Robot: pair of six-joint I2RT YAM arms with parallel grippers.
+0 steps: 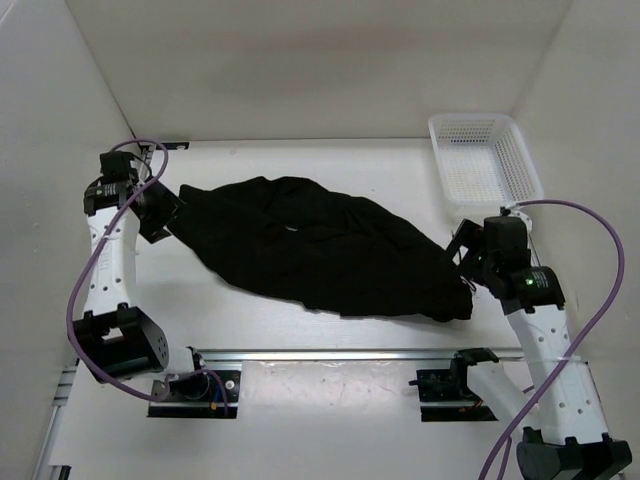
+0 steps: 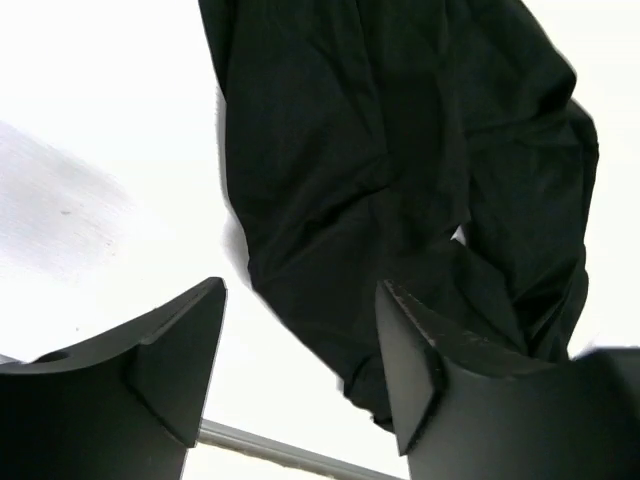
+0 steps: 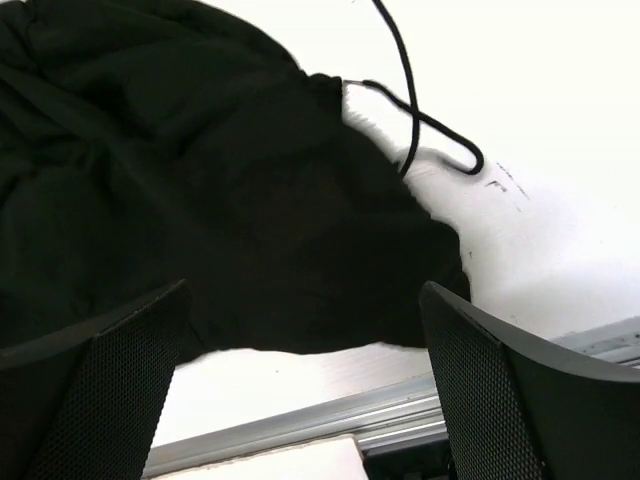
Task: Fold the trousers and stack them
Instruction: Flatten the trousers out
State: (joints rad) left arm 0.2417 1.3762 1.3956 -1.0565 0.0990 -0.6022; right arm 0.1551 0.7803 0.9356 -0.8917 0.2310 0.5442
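The black trousers (image 1: 320,245) lie in a crumpled, elongated heap across the middle of the white table, running from back left to front right. My left gripper (image 1: 162,213) hovers at their left end, open with nothing between its fingers. In the left wrist view the trousers (image 2: 400,150) spread beyond the open left gripper (image 2: 300,290). My right gripper (image 1: 465,255) is at the right end, also open and empty. In the right wrist view the waistband end of the trousers (image 3: 200,200) lies past the wide-open right gripper (image 3: 303,290), with a black drawstring (image 3: 430,120) trailing onto the table.
A white mesh basket (image 1: 485,160) stands at the back right corner. An aluminium rail (image 1: 340,353) runs along the near table edge between the arm bases. White walls close in the left, back and right sides.
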